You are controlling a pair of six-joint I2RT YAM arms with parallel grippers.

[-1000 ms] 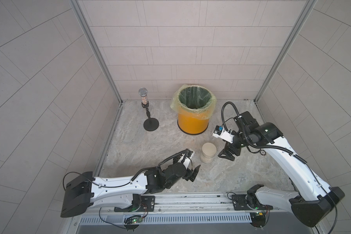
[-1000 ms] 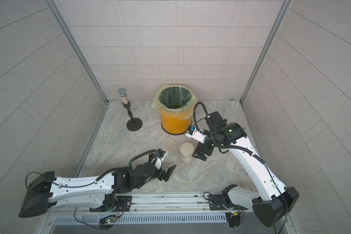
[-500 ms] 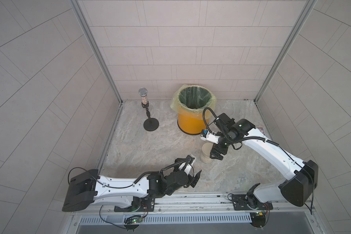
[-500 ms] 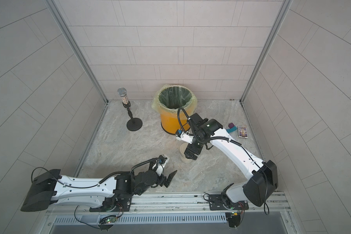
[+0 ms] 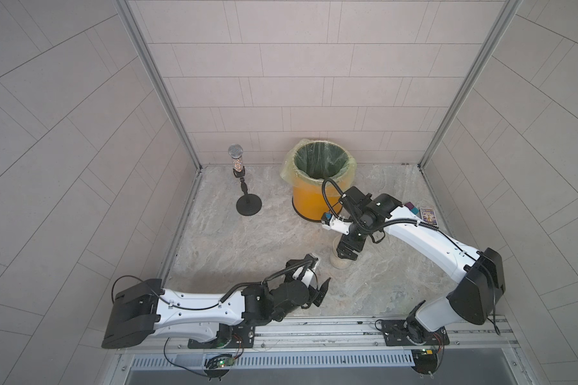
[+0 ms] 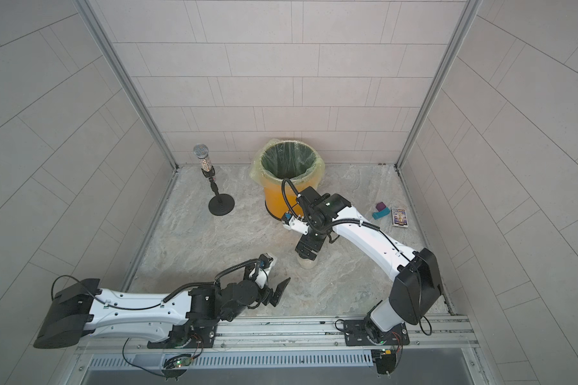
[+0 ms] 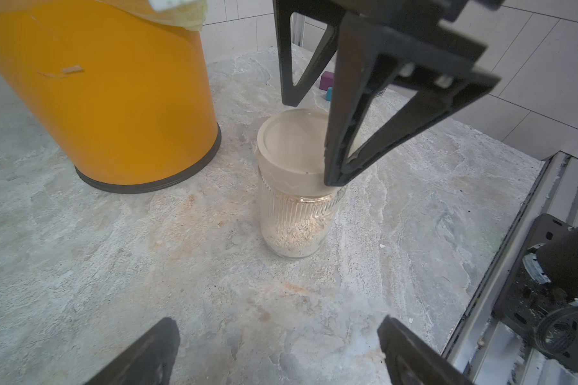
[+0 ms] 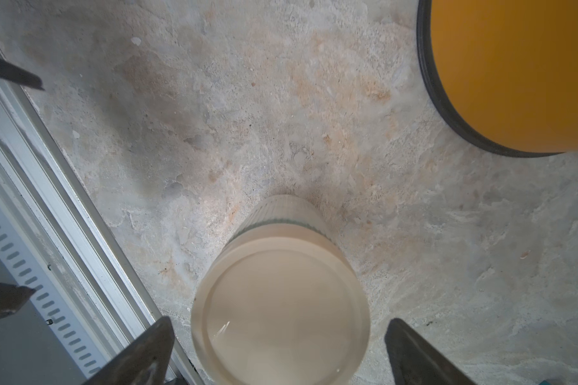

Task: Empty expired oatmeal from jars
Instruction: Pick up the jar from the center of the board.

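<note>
Cream lid (image 7: 291, 146) seals the jar (image 7: 294, 210) of oatmeal (image 7: 292, 236). Right jaws have moved directly above it, spread apart; left jaws, also apart, wait near-left. Uncapping follows.

A robot test cell in a lab, that's what we're looking into. Three pale panel walls (image 5: 281, 83) box it in, joined by bare aluminium posts (image 5: 154, 76) at the corners. The floor of the booth is a marble-patterned tabletop (image 5: 227, 240). Along the front runs a metal rail (image 5: 314, 328) with two white-and-black robot arms bolted to it, the left arm (image 5: 194, 308) and the right arm (image 5: 427, 238). The workings are all exposed: cables (image 5: 323, 196), a circuit board (image 5: 218, 363) glowing green, a slotted vent strip (image 5: 314, 360). The props are a staged mix: a microphone (image 5: 236, 156) on a stand, an orange bin (image 5: 309, 200), a jar (image 7: 294, 213), toy blocks (image 6: 380, 213) and a printed box (image 6: 399, 217).
</note>
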